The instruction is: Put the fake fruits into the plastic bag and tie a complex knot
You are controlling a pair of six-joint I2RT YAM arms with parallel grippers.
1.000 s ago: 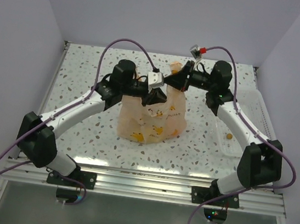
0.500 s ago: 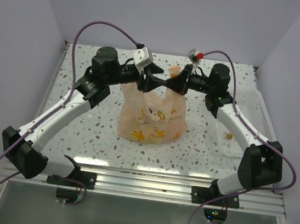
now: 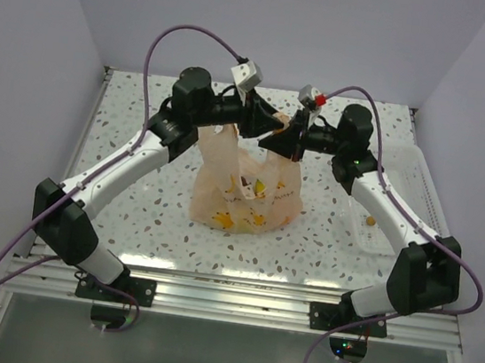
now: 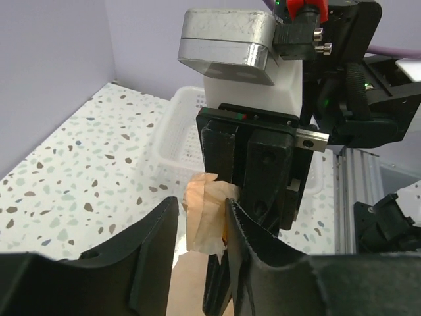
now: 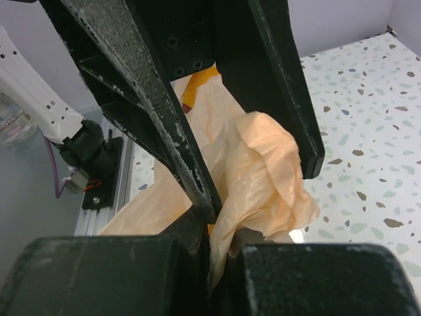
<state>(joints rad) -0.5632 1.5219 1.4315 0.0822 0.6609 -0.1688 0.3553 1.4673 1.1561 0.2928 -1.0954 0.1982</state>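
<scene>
Where the fixed overhead camera looks down, the plastic bag (image 3: pixel 246 191) stands upright near the middle of the speckled table (image 3: pixel 142 132), body bulging, top drawn up in two handles with a dip between. Yellow fake fruits (image 3: pixel 224 222) show through its thin wall, low in the bag. Left pincer (image 3: pixel 263 123) and right pincer (image 3: pixel 282 140) meet nose to nose at the top of the right handle, above the table. White tray (image 3: pixel 421 183): at the right side of the table, apart from the bag. One small yellow-orange piece (image 3: pixel 369 221) lies at the tray's near left corner.

Left wrist camera: own fingers (image 4: pixel 154 250) spread, with a clear gap between them. A crumpled wad of the plastic bag (image 4: pixel 207 204) sits in that gap at the tips. It lies against the finger on the right of the picture, and a sliver of space shows on the other side. The right pincer's black body stands directly behind the wad, facing the lens. The white tray (image 4: pixel 177 125) and the table lie beyond.

Right wrist camera: own fingers (image 5: pixel 309 283) pressed together, pinching the plastic bag (image 5: pixel 263 164), which wells up from between them. The left pincer's two long black fingers (image 5: pixel 158 112) straddle the same fold, one on each side, not clamped on it.
</scene>
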